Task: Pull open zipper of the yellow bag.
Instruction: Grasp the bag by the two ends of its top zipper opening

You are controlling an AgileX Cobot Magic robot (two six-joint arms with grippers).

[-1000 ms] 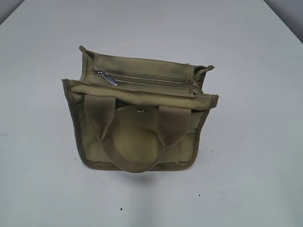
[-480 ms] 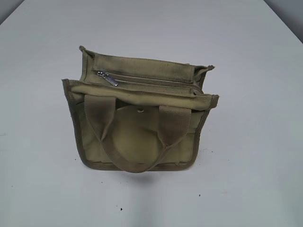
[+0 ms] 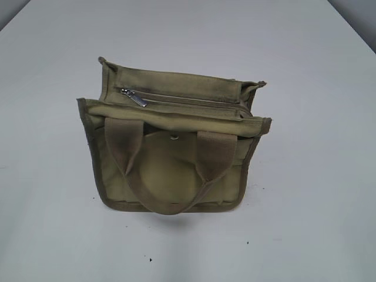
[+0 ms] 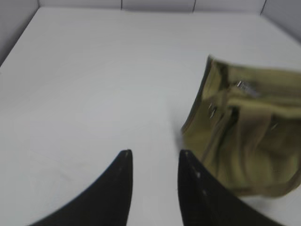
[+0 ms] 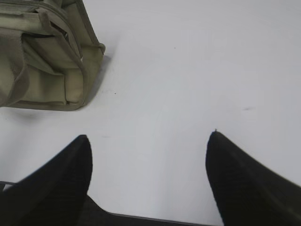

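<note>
Approach step: both claws hang apart and empty, left claw (image 4: 153, 157) narrower than right claw (image 5: 148, 139); next, reach the zipper (image 3: 182, 100) pull tab (image 3: 136, 98) on the yellow bag (image 3: 170, 170).

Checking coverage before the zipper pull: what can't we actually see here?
- Exterior view: neither hand in frame; inside of the yellow bag hidden under the closed zipper.
- Left wrist view: blurred; bag cut off by the right edge, pull tab only a faint glint. Left hand open, empty.
- Right wrist view: bag cut off at the top-left corner, pull tab out of frame. Right hand open.
</note>
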